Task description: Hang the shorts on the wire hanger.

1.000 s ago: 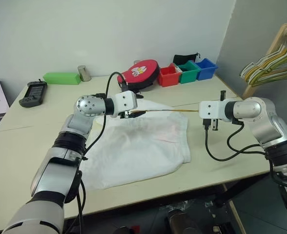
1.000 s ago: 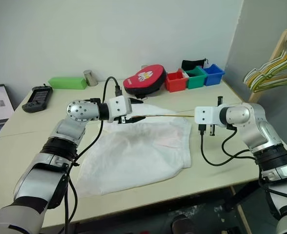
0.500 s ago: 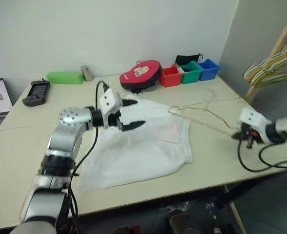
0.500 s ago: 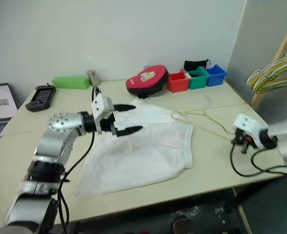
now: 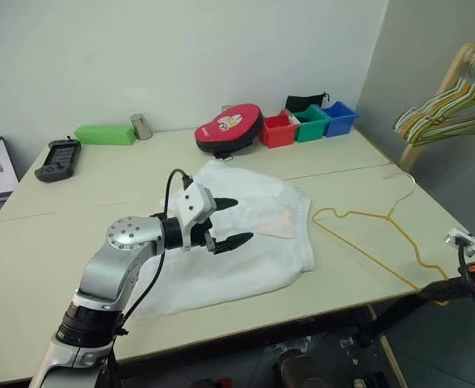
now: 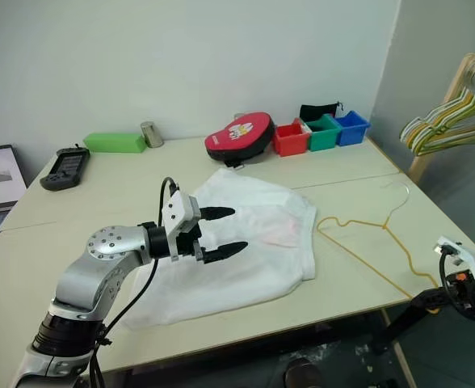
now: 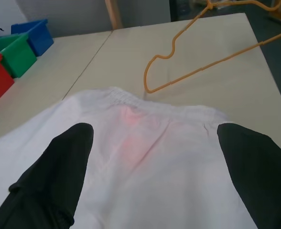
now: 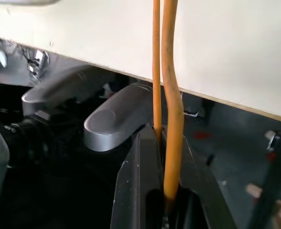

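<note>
The white shorts (image 5: 245, 242) lie spread flat on the middle of the table (image 5: 84, 210), with a faint pink mark near the waistband. My left gripper (image 5: 231, 222) hovers just above them, open, black fingers (image 7: 59, 171) wide apart and nothing between them. The wire hanger (image 7: 198, 70) lies flat on the table to the right of the shorts, apart from them, with its hook (image 5: 402, 183) pointing away from me. One corner of it sticks out over the table's right front edge. There my right gripper (image 8: 165, 157) is shut on the wire.
Along the back of the table are a green box (image 5: 102, 133), a metal cup (image 5: 141, 126), a red case (image 5: 228, 126) and red, green and blue bins (image 5: 312, 121). A black device (image 5: 56, 159) lies far left. A wooden rack with several hangers (image 5: 447, 105) stands right.
My right gripper has pulled the hanger toward the front and to the right, off the shorts, to the table's edge. The left gripper has opened, let go of the hanger and drawn back over the shorts.
</note>
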Available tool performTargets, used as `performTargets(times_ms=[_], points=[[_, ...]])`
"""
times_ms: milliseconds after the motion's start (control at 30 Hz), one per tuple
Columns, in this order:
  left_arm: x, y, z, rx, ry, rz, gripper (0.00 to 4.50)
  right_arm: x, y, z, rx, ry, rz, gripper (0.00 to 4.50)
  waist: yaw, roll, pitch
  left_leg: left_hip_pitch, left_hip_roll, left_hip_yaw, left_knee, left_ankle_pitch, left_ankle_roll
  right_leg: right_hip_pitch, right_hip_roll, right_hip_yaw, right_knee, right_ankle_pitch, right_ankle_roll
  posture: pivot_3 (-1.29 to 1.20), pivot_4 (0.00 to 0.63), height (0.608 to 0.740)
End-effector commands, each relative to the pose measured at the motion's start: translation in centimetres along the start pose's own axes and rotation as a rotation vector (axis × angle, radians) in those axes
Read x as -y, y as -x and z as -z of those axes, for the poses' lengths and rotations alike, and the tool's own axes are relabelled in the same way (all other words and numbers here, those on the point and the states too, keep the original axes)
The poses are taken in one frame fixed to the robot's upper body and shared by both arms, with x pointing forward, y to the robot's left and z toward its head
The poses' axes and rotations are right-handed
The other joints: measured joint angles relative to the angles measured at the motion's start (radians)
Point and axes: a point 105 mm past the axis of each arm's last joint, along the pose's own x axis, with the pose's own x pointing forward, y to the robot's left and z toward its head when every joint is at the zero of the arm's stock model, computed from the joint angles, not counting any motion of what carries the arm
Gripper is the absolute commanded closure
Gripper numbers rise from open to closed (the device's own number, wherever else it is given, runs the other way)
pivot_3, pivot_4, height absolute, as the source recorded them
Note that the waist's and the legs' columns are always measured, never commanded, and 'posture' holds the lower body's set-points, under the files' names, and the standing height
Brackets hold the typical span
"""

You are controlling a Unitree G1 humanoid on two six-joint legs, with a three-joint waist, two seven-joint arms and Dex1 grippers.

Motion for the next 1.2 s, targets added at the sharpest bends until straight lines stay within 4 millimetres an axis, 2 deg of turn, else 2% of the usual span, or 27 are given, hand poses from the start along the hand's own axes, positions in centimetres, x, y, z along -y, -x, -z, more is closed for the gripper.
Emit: performTargets(times_ms=[33, 200, 600, 800, 1100, 1200], points=[[-0.1, 0.3, -1.3, 0.035, -0.034, -0.007, 0.05, -0.7, -1.0, -1.3, 0.043, 0.018, -0.035, 4.50, 0.001, 0.000, 0.000, 0.000, 0.000, 0.000, 0.000, 0.000, -0.001, 0.000, 0.000, 0.000, 0.000, 0.000, 0.000, -0.16, 0.031, 0.740], [-0.2, 0.4, -1.3, 0.029, -0.035, -0.011, 0.05, -0.4, -1.9, -1.6, 0.066, -0.013, -0.042, 4.50, 0.004, 0.000, 0.000, 0.000, 0.000, 0.000, 0.000, 0.000, -0.001, 0.000, 0.000, 0.002, -0.001, 0.000, 0.000, -0.16, 0.031, 0.740], [-0.3, 0.8, -1.0, 0.011, -0.036, -0.019, 0.05, 1.2, -2.0, -1.5, 0.120, -0.098, -0.015, 4.50, 0.023, -0.001, 0.001, -0.005, 0.001, 0.004, 0.000, -0.003, 0.002, -0.001, 0.000, 0.002, -0.008, 0.001, 0.002, -0.14, 0.049, 0.740], [-0.4, 1.0, -0.8, 0.005, -0.035, -0.020, 0.05, 0.0, -2.5, -1.4, 0.112, -0.092, -0.081, 4.50, 0.037, -0.001, 0.001, -0.005, 0.001, 0.005, 0.000, -0.003, 0.002, -0.001, 0.000, 0.002, -0.008, 0.001, 0.002, -0.14, 0.046, 0.740], [-0.3, 1.1, -0.8, -0.001, -0.036, -0.016, 0.05, -4.0, -2.6, -1.6, 0.104, -0.044, -0.277, 4.50, 0.054, -0.001, 0.001, -0.008, 0.001, 0.005, 0.000, -0.003, 0.002, -0.003, 0.000, 0.001, -0.008, 0.001, 0.002, -0.13, 0.040, 0.740], [-0.4, 1.0, -0.8, 0.000, -0.037, -0.017, 0.05, -4.2, -3.6, -1.5, 0.097, -0.063, -0.287, 4.50, 0.056, -0.001, 0.001, -0.009, 0.001, 0.005, 0.000, -0.003, 0.002, -0.004, 0.000, 0.001, -0.009, 0.001, 0.002, -0.13, 0.041, 0.740]])
